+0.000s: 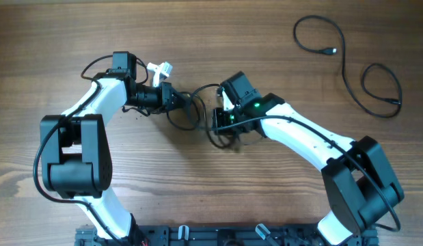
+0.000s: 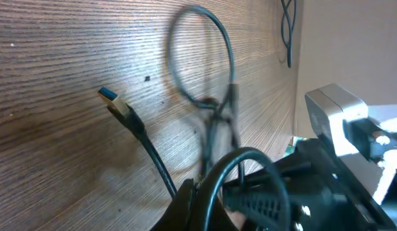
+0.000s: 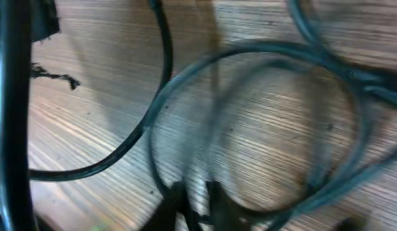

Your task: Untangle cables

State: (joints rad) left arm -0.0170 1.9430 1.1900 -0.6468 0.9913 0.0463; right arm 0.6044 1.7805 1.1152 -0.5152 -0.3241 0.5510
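Note:
The cables (image 1: 197, 113) lie bunched in a knot of thin black loops at the table's middle, between both grippers. My left gripper (image 1: 173, 98) is at the knot's left side, shut on one cord. In the left wrist view its fingers (image 2: 197, 199) pinch that cord, which runs out to a blue-tipped plug (image 2: 109, 96); a loop (image 2: 224, 45) stands beyond. My right gripper (image 1: 218, 123) is at the knot's right side. In the blurred right wrist view its gripper (image 3: 201, 202) is closed to a narrow gap on a cable loop (image 3: 269, 51).
A separate black cable (image 1: 348, 61) lies spread out at the far right of the table, apart from the knot. The right arm's black gripper (image 2: 339, 115) fills the lower right of the left wrist view, close to the left gripper.

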